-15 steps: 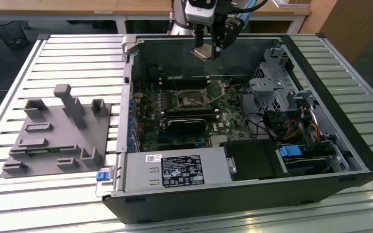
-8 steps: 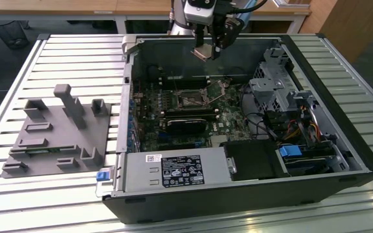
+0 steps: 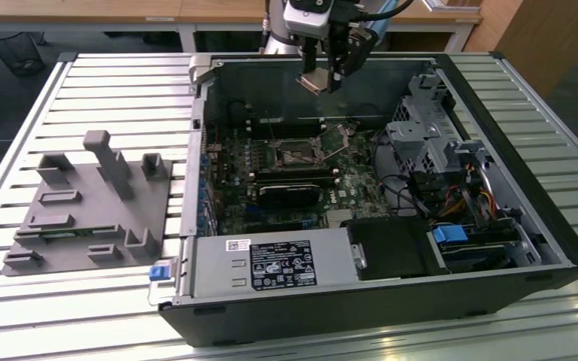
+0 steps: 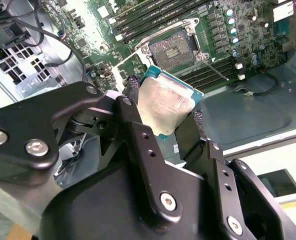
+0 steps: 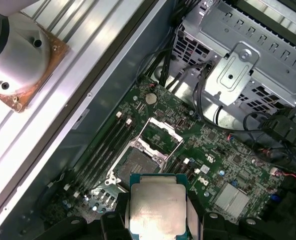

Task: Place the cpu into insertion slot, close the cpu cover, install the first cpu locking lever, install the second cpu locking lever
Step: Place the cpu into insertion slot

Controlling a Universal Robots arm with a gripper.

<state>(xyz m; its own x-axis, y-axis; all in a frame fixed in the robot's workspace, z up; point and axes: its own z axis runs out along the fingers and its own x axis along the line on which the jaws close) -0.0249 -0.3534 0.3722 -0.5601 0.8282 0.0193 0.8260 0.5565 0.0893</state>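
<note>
The jaws hang clenched on the cpu (image 4: 163, 107) above the slot (image 4: 173, 49); it wants squaring and lowering flat, I'd say

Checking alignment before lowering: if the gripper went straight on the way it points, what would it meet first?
Likely the insertion slot, beyond the cpu that the gripper holds, though depth is unclear.
</note>
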